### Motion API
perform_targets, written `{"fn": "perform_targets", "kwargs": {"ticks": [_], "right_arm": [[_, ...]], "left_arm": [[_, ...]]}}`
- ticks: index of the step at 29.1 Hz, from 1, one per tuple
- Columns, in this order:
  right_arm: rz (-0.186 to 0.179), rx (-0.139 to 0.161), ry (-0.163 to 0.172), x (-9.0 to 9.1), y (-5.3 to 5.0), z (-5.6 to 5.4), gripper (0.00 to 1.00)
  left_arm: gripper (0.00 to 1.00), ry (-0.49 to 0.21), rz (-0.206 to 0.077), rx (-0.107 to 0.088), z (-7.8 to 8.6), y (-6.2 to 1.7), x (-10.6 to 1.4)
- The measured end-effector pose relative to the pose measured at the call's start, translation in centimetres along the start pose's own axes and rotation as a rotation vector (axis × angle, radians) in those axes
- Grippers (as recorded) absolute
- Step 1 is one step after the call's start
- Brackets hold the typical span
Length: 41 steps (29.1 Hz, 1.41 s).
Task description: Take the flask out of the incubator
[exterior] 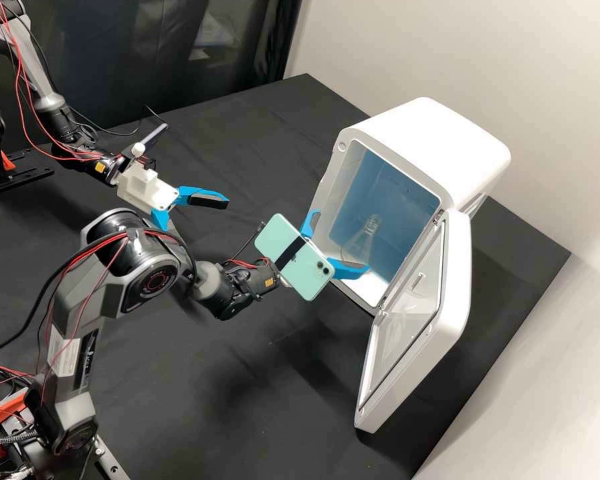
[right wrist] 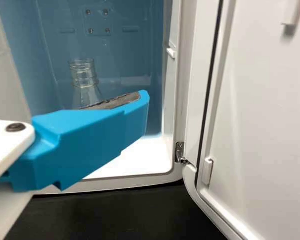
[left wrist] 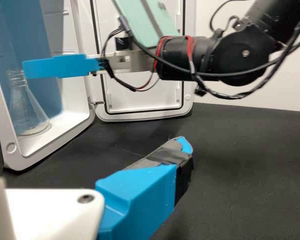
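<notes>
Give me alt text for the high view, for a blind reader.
A clear conical flask stands inside a white incubator whose door hangs open. The right gripper, open, is at the opening; the left gripper, also open, hovers over the black bench.

This is a laboratory: a black bench (exterior: 247, 387) against a plain white wall (exterior: 487, 53), a small white incubator (exterior: 433, 140) holding a glass flask (right wrist: 85, 82), two cabled robot arms (exterior: 113, 280), a dark curtain (exterior: 147, 53) behind.
</notes>
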Motion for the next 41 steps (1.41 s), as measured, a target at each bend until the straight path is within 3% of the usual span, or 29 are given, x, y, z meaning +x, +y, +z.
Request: {"fn": "perform_targets", "kwargs": {"ticks": [10, 18, 23, 33, 41], "right_arm": [[0.026, -0.015, -0.033, 2.4, -0.3, -0.3, 1.00], [-0.023, -0.063, -0.070, 4.6, -2.2, -0.4, 1.00], [-0.022, -0.062, -0.094, 5.6, -2.8, -0.8, 1.00], [-0.017, -0.076, -0.109, 7.4, -3.0, -1.1, 1.00], [-0.019, -0.084, -0.116, 8.2, -3.1, -0.7, 1.00]], "left_arm": [[1.00, 0.000, 0.000, 0.000, 0.0, 0.00, 0.0], [1.00, 0.000, 0.000, 0.000, 0.0, 0.00, 0.0], [1.00, -0.002, 0.008, 0.001, 0.1, 0.25, -0.1], [1.00, -0.004, 0.015, 0.001, 0.1, 0.35, -0.1], [1.00, -0.002, 0.009, 0.000, 0.1, 0.20, -0.2]]}}
